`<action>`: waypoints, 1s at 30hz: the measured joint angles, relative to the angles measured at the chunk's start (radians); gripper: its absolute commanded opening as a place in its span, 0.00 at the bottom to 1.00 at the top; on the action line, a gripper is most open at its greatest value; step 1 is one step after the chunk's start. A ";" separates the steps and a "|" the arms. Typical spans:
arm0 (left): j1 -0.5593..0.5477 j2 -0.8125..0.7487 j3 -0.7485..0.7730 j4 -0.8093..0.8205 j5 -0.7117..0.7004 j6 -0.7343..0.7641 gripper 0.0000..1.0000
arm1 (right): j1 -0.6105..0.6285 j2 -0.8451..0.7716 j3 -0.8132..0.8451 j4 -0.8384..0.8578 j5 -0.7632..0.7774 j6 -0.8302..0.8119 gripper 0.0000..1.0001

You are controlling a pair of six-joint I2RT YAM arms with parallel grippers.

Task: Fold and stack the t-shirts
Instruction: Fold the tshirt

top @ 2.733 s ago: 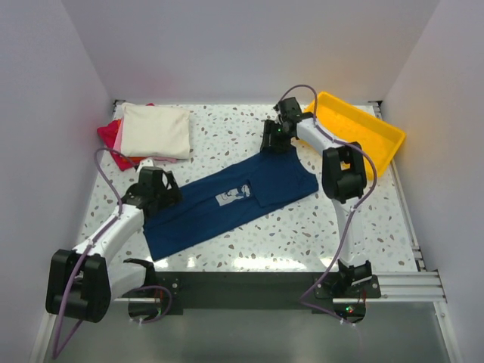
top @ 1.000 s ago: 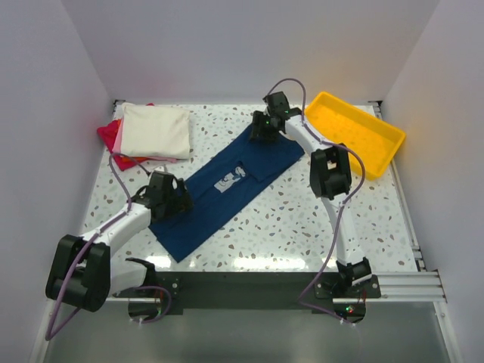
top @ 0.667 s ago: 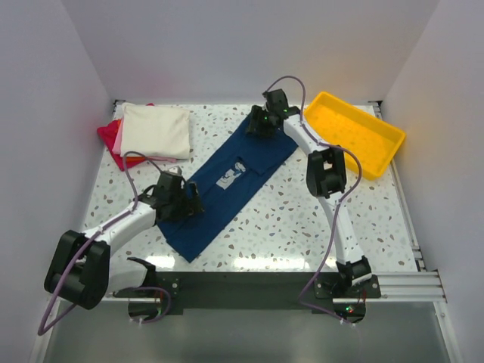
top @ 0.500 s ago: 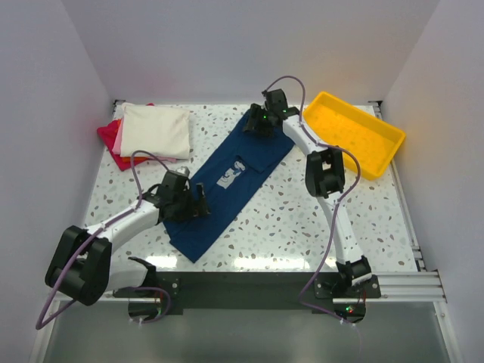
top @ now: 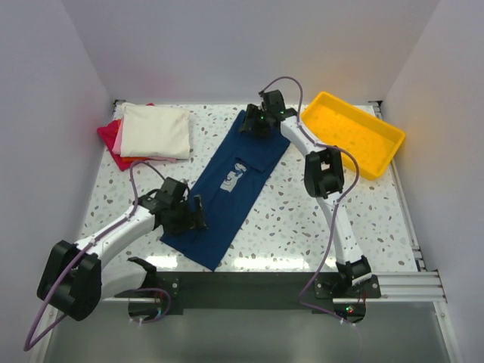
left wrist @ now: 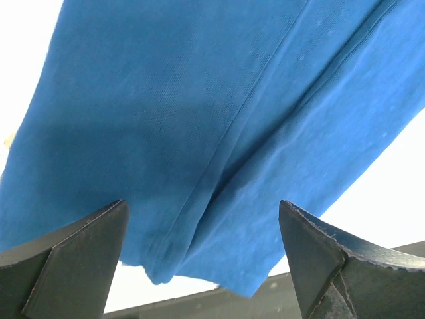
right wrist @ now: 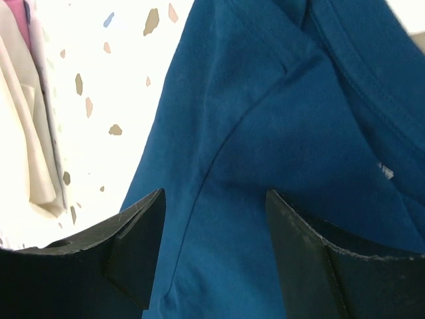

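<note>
The navy blue t-shirt (top: 234, 178) lies as a long narrow strip, slanting from back centre to the front left, its pale chest print up. My left gripper (top: 190, 215) hovers open over the strip's near end (left wrist: 219, 119), jaws wide (left wrist: 202, 219) above the hem. My right gripper (top: 250, 122) sits at the far collar end (right wrist: 279, 133), jaws apart (right wrist: 216, 199) with cloth lying beneath them. At the back left is a stack of folded t-shirts: cream (top: 156, 130) on top, pink (top: 119, 133) and red (top: 107, 133) edges showing underneath.
A yellow plastic tray (top: 354, 130) stands tilted at the back right. The black front rail (top: 242, 283) runs along the near edge, close to the shirt's hem. The cream shirt's edge (right wrist: 26, 153) shows at the right wrist view's left side.
The navy shirt has swung from lying crosswise to more lengthwise. My left gripper moved right and toward the front, my right gripper moved left along the back and its jaws have spread a little.
</note>
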 measured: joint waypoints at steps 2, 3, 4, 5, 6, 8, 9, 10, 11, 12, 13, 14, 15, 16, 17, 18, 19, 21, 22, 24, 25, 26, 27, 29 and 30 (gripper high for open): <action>0.000 -0.029 0.004 -0.047 -0.010 -0.008 1.00 | 0.001 -0.022 -0.024 -0.011 0.001 -0.008 0.66; 0.000 -0.039 0.009 -0.062 -0.011 -0.008 1.00 | 0.002 -0.038 -0.042 -0.016 0.002 -0.015 0.66; 0.000 -0.045 0.015 -0.074 -0.010 -0.008 1.00 | 0.002 -0.056 -0.057 -0.021 0.003 -0.022 0.66; 0.000 -0.048 0.021 -0.079 -0.007 -0.007 1.00 | 0.002 -0.076 -0.073 -0.024 0.006 -0.031 0.66; 0.000 -0.049 0.026 -0.080 -0.002 -0.007 1.00 | 0.003 -0.101 -0.090 -0.027 0.009 -0.039 0.66; 0.000 -0.049 0.032 -0.077 0.009 -0.005 1.00 | 0.004 -0.158 -0.132 -0.028 0.018 -0.056 0.66; 0.000 -0.048 0.032 -0.073 0.017 -0.001 1.00 | 0.004 -0.184 -0.148 -0.032 0.024 -0.062 0.66; 0.000 -0.046 0.032 -0.071 0.024 0.002 1.00 | 0.005 -0.216 -0.168 -0.032 0.029 -0.071 0.66; 0.000 -0.039 0.032 -0.068 0.033 0.005 1.00 | 0.005 -0.249 -0.192 -0.029 0.033 -0.079 0.66; 0.000 -0.027 0.033 -0.065 0.042 0.009 1.00 | 0.005 -0.285 -0.220 -0.030 0.036 -0.087 0.66; 0.000 -0.013 0.034 -0.063 0.051 0.014 1.00 | 0.004 -0.309 -0.237 -0.031 0.038 -0.091 0.66; 0.000 0.002 0.034 -0.059 0.060 0.021 1.00 | 0.005 -0.334 -0.258 -0.029 0.043 -0.096 0.66; -0.001 0.016 0.034 -0.055 0.069 0.025 1.00 | 0.005 -0.355 -0.277 -0.029 0.048 -0.101 0.66; -0.002 0.028 0.034 -0.050 0.079 0.029 1.00 | 0.005 -0.371 -0.297 -0.027 0.052 -0.104 0.66; -0.003 0.038 0.034 -0.045 0.088 0.031 1.00 | 0.005 -0.382 -0.317 -0.026 0.054 -0.108 0.66; -0.005 0.046 0.036 -0.042 0.096 0.032 1.00 | 0.005 -0.386 -0.334 -0.025 0.054 -0.110 0.66; -0.007 0.054 0.037 -0.037 0.106 0.033 1.00 | 0.005 -0.386 -0.349 -0.026 0.055 -0.111 0.66; -0.011 0.067 0.039 -0.029 0.121 0.041 1.00 | 0.005 -0.378 -0.380 -0.034 0.057 -0.111 0.66; -0.013 0.070 0.039 -0.026 0.129 0.045 1.00 | 0.005 -0.370 -0.389 -0.039 0.058 -0.112 0.66; -0.014 0.073 0.039 -0.019 0.141 0.047 1.00 | 0.005 -0.352 -0.398 -0.049 0.061 -0.111 0.66; -0.015 0.073 0.038 -0.014 0.150 0.047 1.00 | 0.005 -0.344 -0.405 -0.051 0.062 -0.111 0.66; -0.016 0.073 0.037 -0.009 0.158 0.046 1.00 | 0.004 -0.337 -0.412 -0.053 0.063 -0.111 0.66; -0.018 0.073 0.034 -0.002 0.166 0.046 1.00 | 0.004 -0.330 -0.419 -0.054 0.066 -0.110 0.66; -0.021 0.074 0.021 0.012 0.182 0.046 1.00 | 0.004 -0.317 -0.430 -0.055 0.079 -0.110 0.66; -0.022 0.076 0.014 0.016 0.190 0.045 1.00 | 0.004 -0.310 -0.433 -0.057 0.081 -0.110 0.66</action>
